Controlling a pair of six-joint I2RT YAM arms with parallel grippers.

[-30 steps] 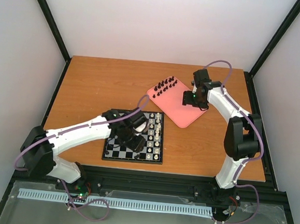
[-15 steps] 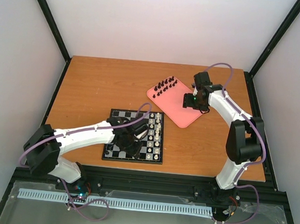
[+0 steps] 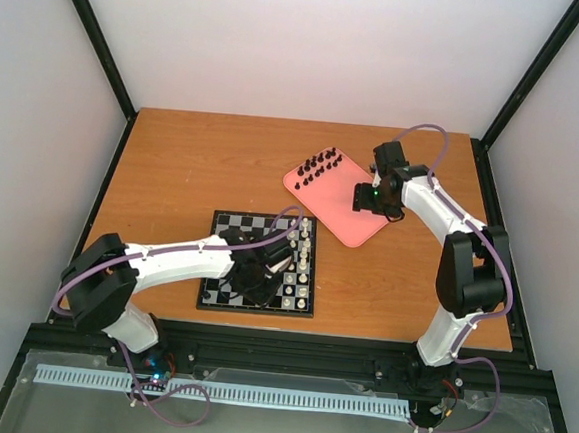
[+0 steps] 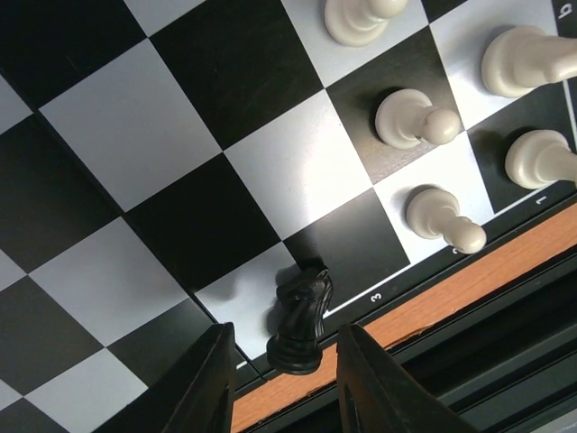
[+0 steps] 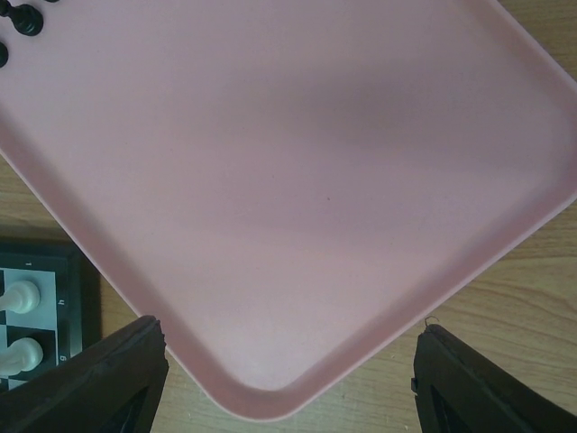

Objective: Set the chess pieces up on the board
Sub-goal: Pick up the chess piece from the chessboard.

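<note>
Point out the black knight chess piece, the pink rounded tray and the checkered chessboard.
Black knight chess piece (image 4: 302,311): left wrist view, body.
Pink rounded tray (image 5: 315,180): right wrist view, bare floor.
Checkered chessboard (image 3: 219,293): top view, near-left squares.

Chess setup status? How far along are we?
Early on the black side. Done: white pieces stand in two rows along the board's right edge. In hand: one black knight lies on its side at the board's near edge, left jaws straddling it, not touching. Left: the cluster of black pieces on the pink tray, where the right jaws hover open.
</note>
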